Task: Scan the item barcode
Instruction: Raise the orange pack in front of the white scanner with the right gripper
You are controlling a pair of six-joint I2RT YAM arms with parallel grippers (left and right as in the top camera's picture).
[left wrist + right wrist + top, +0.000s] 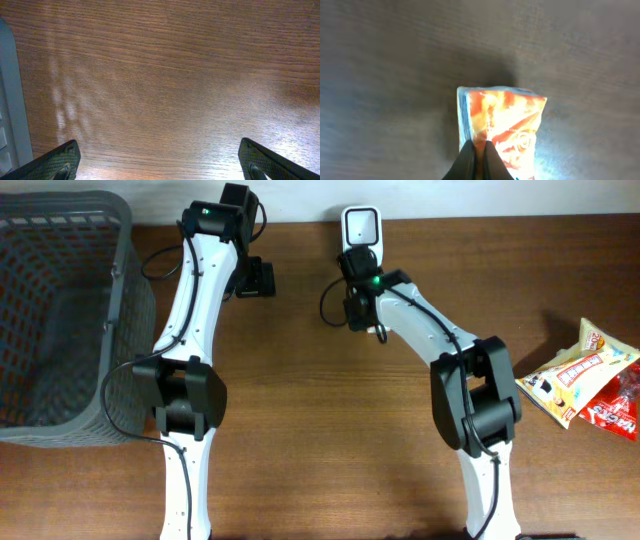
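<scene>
The item, an orange and white snack packet [505,120], hangs above the dark wood in the right wrist view. My right gripper [478,150] is shut on its lower left edge. From overhead, the right gripper [357,270] sits just in front of the white scanner [360,227] at the table's back edge, and the arm hides the packet there. No barcode shows on the packet. My left gripper [256,278] [160,165] stands open over bare wood, nothing between its fingers [60,160].
A grey mesh basket [115,320] fills the left side of the table. Two more snack packets, one cream [575,375] and one red [618,408], lie at the right edge.
</scene>
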